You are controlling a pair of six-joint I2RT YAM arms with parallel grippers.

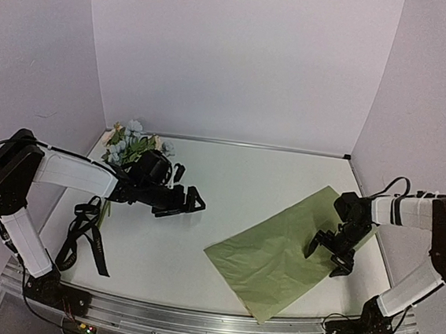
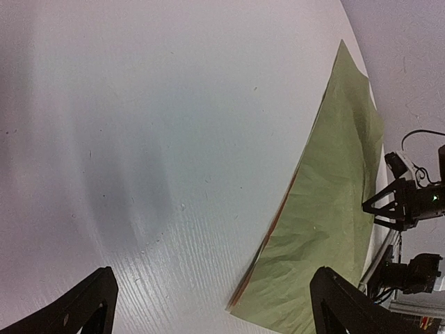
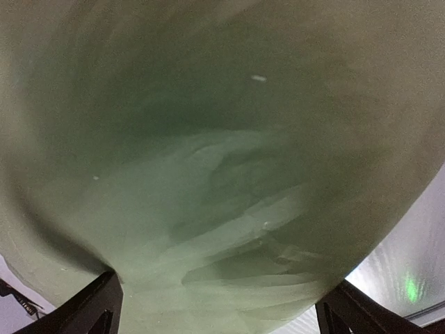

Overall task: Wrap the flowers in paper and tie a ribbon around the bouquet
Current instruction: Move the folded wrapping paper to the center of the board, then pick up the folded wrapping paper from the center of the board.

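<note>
Wrapping not begun, by my read; this is the set-up step. The paper [image 1: 281, 255] lies flat on the table [image 1: 230, 176], right of centre, olive face up and turned diagonally, one corner toward the near edge. In the left wrist view one of its edges shows a thin tan line of the underside. The flowers [image 1: 130, 144] lie in the far-left corner, well apart from the paper, blossoms toward the back wall. The ribbon [image 1: 82, 236] lies in loose loops along the left side, near the left arm's base and close to the flowers' stems. The left fingers [image 2: 83, 306] are spread wide with nothing between them, out over bare table between flowers and paper and facing the sheet. The right fingers [image 3: 87, 306] are also spread and empty, low over the right part of the paper, which fills that wrist view; I cannot tell whether they touch it. As I judge it, the next move is shifting the sheet into place, with the flowers left where they are. Bringing in the flowers afterwards calls for the left arm to reach back to the corner and take the thin stems, not the blossoms, then lay the bunch across the paper. The right arm could pin the thin sheet so it does not skate.
</note>
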